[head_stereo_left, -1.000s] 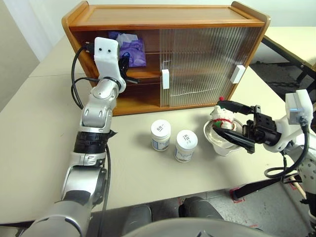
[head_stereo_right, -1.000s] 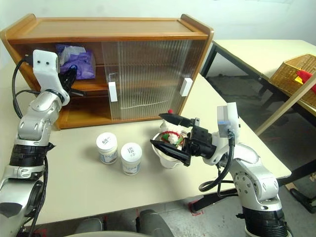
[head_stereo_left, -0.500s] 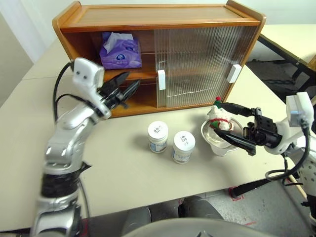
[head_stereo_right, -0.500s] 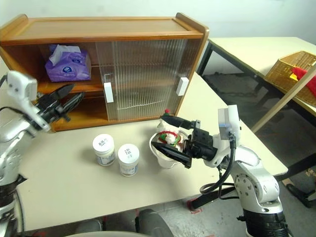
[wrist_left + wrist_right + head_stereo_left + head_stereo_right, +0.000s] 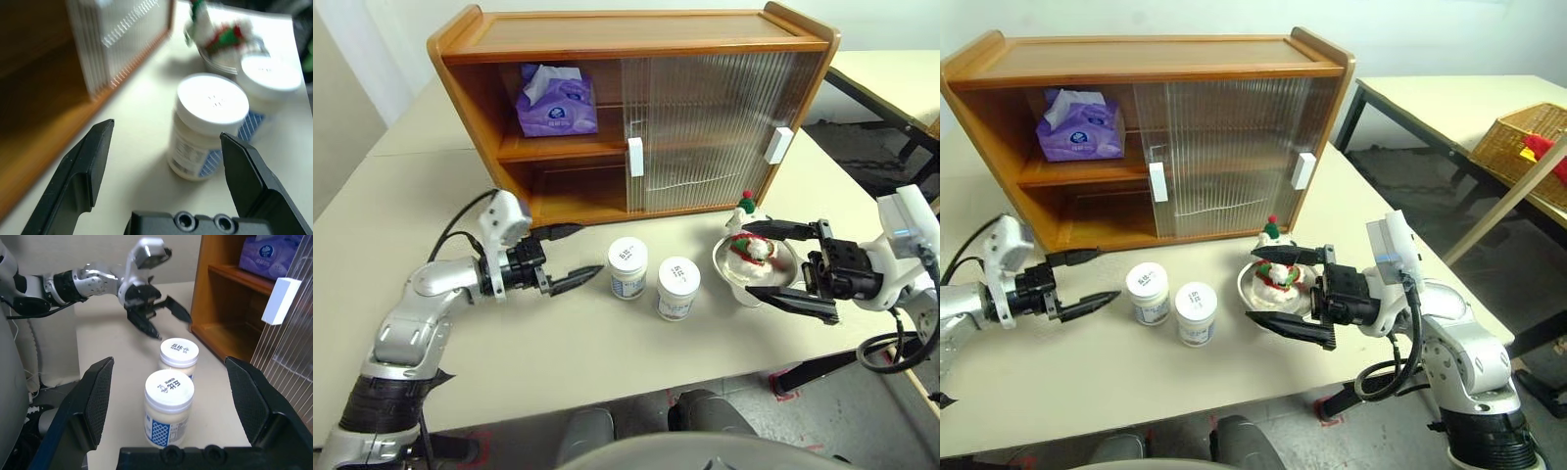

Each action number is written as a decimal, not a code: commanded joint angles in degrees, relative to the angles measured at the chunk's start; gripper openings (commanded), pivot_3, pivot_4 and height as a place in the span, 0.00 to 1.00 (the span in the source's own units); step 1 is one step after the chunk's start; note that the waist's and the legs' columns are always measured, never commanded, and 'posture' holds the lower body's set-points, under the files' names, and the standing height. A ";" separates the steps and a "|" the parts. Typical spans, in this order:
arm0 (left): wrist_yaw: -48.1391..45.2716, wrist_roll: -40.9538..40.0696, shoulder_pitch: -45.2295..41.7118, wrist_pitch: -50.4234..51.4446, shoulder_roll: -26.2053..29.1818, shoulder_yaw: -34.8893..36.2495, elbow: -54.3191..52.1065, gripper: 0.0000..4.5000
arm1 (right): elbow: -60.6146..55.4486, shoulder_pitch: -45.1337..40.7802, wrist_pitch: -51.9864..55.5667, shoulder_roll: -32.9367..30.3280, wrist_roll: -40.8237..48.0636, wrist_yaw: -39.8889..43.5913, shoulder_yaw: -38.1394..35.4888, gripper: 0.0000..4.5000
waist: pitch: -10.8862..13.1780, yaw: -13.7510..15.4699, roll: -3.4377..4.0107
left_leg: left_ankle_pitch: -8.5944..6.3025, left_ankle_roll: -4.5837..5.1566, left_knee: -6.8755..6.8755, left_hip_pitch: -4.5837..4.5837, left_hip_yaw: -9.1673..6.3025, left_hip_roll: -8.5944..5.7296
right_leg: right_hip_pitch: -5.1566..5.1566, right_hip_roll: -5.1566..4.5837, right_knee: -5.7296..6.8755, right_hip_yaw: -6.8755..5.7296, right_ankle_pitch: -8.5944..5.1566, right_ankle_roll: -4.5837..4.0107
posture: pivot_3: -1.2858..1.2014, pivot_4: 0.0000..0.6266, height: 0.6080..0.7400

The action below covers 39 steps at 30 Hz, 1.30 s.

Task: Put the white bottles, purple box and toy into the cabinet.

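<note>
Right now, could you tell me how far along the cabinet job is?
Done: purple box sits on the cabinet shelf. In hand: nothing; the open left hand points at the nearer of the white bottles; the open right hand brackets the toy. Left: bottles and toy.

purple box on the cabinet shelf, left tool wide-jawed beside two white bottles

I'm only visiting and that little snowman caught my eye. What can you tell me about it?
The toy is a small white plush snowman with a red scarf and a red-and-green hat topped by a red bobble. It stands roughly upright in a shallow shiny dish on the table, in front of the cabinet's closed right door. The robot's right claw, open, has one finger beside its head and one below the dish; whether either touches the toy I cannot tell.
</note>
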 commanded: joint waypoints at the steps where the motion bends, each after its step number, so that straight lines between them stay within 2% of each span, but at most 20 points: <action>1: -1.17 2.87 0.86 -1.58 0.23 -3.48 2.04 0.99 | 0.73 -0.60 -0.41 0.08 -1.13 -0.21 0.41 1.00 | -0.09 -0.13 0.14 | 0.01 0.00 0.00 -0.06 -0.03 0.03 | -0.05 0.01 0.00 0.00 0.00 0.00 | 0.46 0.00 1.00; 7: -0.81 5.99 -0.59 -2.36 -1.14 -7.88 5.60 0.99 | 1.05 0.26 -1.49 0.80 -1.87 -0.20 0.58 1.00 | -0.15 -0.34 0.25 | 0.05 0.03 -0.02 -0.20 -0.08 0.05 | -0.17 0.04 -0.01 0.02 -0.01 0.03 | 0.46 0.00 1.00; 14: 0.23 9.45 -4.30 -4.45 -5.77 -13.10 9.03 0.99 | 2.11 0.39 -2.81 0.87 -2.68 0.54 0.58 1.00 | -0.17 -0.35 0.28 | 0.08 0.05 0.06 -0.22 -0.08 0.02 | -0.09 0.02 -0.03 0.05 0.04 0.15 | 0.46 0.00 1.00; 24: 3.22 15.32 -6.83 -5.73 -9.03 -16.96 15.56 0.99 | 2.31 2.34 -4.46 0.86 -3.40 0.83 0.46 1.00 | -0.19 -0.50 0.30 | 0.18 0.07 0.06 -0.20 -0.01 -0.06 | -0.05 0.04 -0.04 -0.11 0.04 0.39 | 0.45 0.00 1.00; 30: 4.96 14.15 -6.46 -5.22 -12.18 -15.87 16.84 0.69 | 2.46 2.76 -5.11 1.27 -3.78 0.61 1.10 1.00 | -0.22 -0.43 0.36 | 0.19 0.08 0.16 -0.16 0.07 -0.12 | 0.10 0.00 -0.14 -0.06 -0.01 0.77 | 0.45 0.00 1.00; 39: 3.08 11.85 -4.46 -5.90 -12.73 -14.88 16.41 0.69 | 3.33 2.84 -5.83 1.28 -4.08 0.91 1.32 1.00 | -0.21 -0.64 0.35 | 0.24 0.12 0.12 -0.11 0.07 -0.11 | 0.10 0.03 -0.12 -0.07 0.03 0.93 | 0.45 0.00 1.00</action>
